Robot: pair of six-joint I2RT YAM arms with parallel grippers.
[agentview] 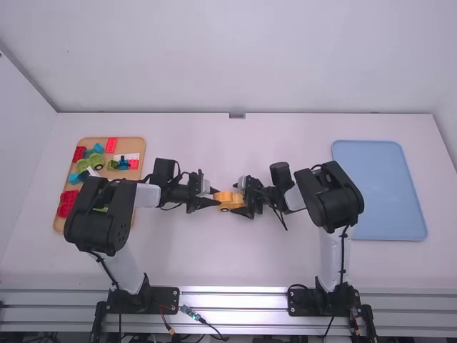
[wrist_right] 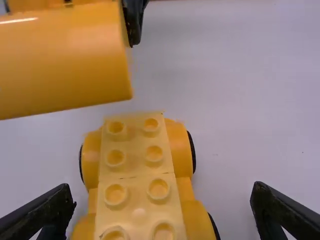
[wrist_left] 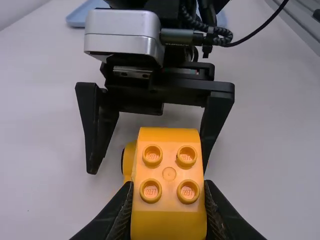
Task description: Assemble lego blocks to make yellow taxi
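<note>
In the high view, my left gripper (agentview: 212, 199) and right gripper (agentview: 247, 203) face each other mid-table. The left is shut on an orange-yellow block (agentview: 223, 196); in the left wrist view its four studs face the camera, the block (wrist_left: 169, 170) between the left gripper's (wrist_left: 169, 202) fingers. A yellow wheeled car base (agentview: 234, 207) is beside it, partly hidden behind the block in the left wrist view. The right wrist view shows the studded base (wrist_right: 137, 175) between the widely parted fingers of my open right gripper (wrist_right: 162, 205), with the held block (wrist_right: 60, 60) above its far end.
On the left, a tan tray (agentview: 131, 145) holds several red, green, blue and white blocks, partly behind the left arm. A blue tray (agentview: 378, 182) lies at the right, beyond the right arm's elbow. Bare white table (agentview: 214, 257) lies between the arms' bases.
</note>
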